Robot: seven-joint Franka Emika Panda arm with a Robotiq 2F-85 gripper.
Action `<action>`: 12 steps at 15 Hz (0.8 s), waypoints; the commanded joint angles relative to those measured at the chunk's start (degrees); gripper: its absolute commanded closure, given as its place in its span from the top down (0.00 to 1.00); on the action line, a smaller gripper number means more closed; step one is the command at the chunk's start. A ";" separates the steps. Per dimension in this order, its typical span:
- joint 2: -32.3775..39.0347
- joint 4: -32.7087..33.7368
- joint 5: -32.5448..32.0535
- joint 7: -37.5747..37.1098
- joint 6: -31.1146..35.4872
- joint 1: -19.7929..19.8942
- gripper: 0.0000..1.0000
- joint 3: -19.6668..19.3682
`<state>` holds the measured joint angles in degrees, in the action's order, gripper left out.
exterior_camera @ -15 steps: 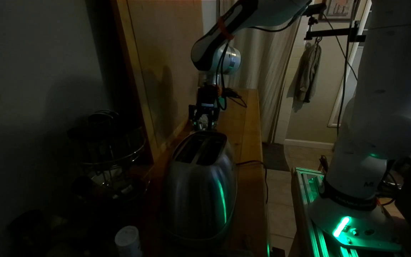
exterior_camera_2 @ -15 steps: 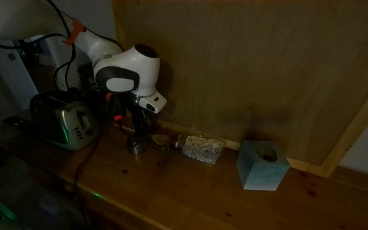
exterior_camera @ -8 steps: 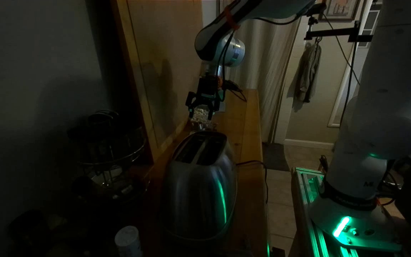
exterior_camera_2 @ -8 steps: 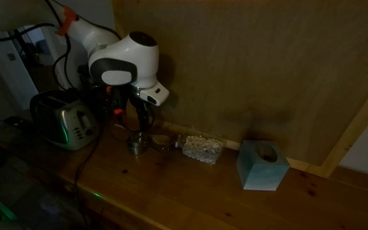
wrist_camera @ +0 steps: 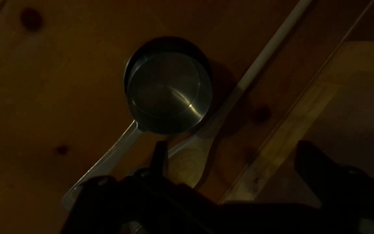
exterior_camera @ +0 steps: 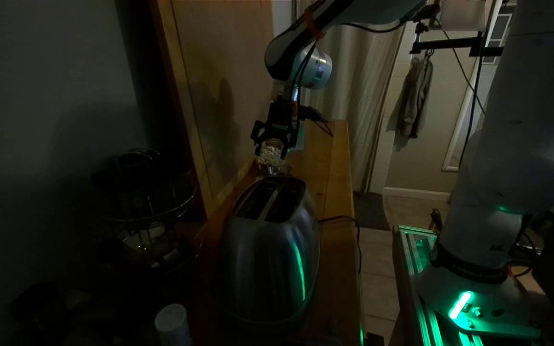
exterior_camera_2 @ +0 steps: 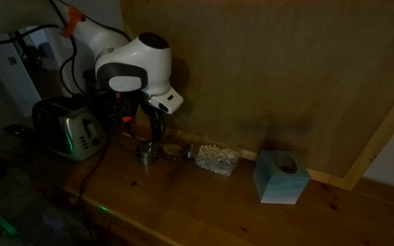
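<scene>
My gripper (wrist_camera: pixel 232 143) stands open in the wrist view, with nothing held between its dark, widely parted fingers. Ahead of the left fingertip lies a shiny round metal measuring cup (wrist_camera: pixel 169 92), its handle running down to the lower left and partly hidden by the gripper. Next to the cup is a wooden spoon (wrist_camera: pixel 188 162), its bowl close beyond the left finger. In an exterior view the gripper (exterior_camera_2: pixel 156 133) hangs above the metal cup (exterior_camera_2: pixel 146 158) on the counter. A clear box of pale flakes (exterior_camera_2: pixel 216 159) stands further along, beyond the spoon (exterior_camera_2: pixel 172 149).
A metal toaster (exterior_camera: pixel 270 259) stands near the cup, its cord (exterior_camera_2: pixel 94 171) hanging over the counter edge. A blue tissue box (exterior_camera_2: pixel 280 188) sits past the flakes. A wooden panel (exterior_camera_2: pixel 268 78) rises along the back. A wire rack (exterior_camera: pixel 157 216) and a white canister (exterior_camera: pixel 172 322) are near the toaster.
My gripper has opened wider and risen off the metal cup, which stays on the counter. Over the last half second the arm has barely moved.
</scene>
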<state>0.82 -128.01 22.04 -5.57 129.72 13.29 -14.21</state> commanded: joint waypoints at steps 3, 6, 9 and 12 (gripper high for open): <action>5.82 7.44 8.44 -6.85 -1.39 1.96 1.00 -1.26; 8.91 10.48 11.22 -12.81 0.46 2.44 1.00 -1.27; 11.63 12.87 9.44 -19.91 1.61 2.29 1.00 -1.44; 13.54 13.98 6.44 -25.69 4.04 1.66 1.00 -1.80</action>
<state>11.54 -116.71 30.75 -25.47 131.85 15.44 -15.72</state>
